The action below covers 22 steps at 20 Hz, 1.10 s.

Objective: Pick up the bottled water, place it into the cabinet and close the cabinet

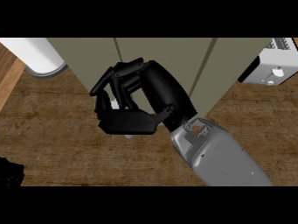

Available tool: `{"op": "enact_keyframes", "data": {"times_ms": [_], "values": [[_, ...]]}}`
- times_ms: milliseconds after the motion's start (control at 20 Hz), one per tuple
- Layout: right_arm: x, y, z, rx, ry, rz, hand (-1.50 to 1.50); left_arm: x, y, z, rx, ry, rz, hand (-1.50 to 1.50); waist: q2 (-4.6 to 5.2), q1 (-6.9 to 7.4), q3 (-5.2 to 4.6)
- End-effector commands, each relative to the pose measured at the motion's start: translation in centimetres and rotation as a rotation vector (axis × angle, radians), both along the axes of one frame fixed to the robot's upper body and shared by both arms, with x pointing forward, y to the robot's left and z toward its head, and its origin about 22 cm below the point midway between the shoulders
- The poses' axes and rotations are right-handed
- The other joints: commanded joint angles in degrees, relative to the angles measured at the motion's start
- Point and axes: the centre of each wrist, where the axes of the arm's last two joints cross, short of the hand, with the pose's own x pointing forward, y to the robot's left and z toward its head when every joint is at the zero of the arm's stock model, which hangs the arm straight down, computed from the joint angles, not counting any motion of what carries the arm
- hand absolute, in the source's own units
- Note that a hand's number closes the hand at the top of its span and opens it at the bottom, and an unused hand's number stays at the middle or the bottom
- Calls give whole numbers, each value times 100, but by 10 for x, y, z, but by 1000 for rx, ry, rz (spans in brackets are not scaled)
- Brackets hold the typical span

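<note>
My right hand is in the middle of the head view, its fingers curled round the bottled water. Only small pale bits of the bottle show between the fingers and just under the palm; the rest is hidden. The hand is held in front of the lower edge of the grey-green cabinet, which fills the top middle and shows two upright seams. I cannot tell whether its door stands open. My left hand shows only as a dark shape at the lower left corner.
A white cylinder stands at the top left on the wooden counter. A white appliance sits at the top right beside the cabinet. A lighter wooden strip runs along the left edge.
</note>
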Motion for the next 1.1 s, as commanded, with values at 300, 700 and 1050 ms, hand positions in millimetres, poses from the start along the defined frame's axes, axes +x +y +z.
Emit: {"op": "enact_keyframes", "data": {"times_ms": [300,700,1050], "values": [[99,-37,-34,-19,72,-23,150,-3,2,9,13,-6,-19,150,18,-29,6],[120,-64,-36,-36,33,-52,150,-3,8,9,-2,-22,-31,150,75,104,3],[125,-73,-39,-39,27,-21,150,8,4,10,13,-22,-36,150,80,-45,-1]]}}
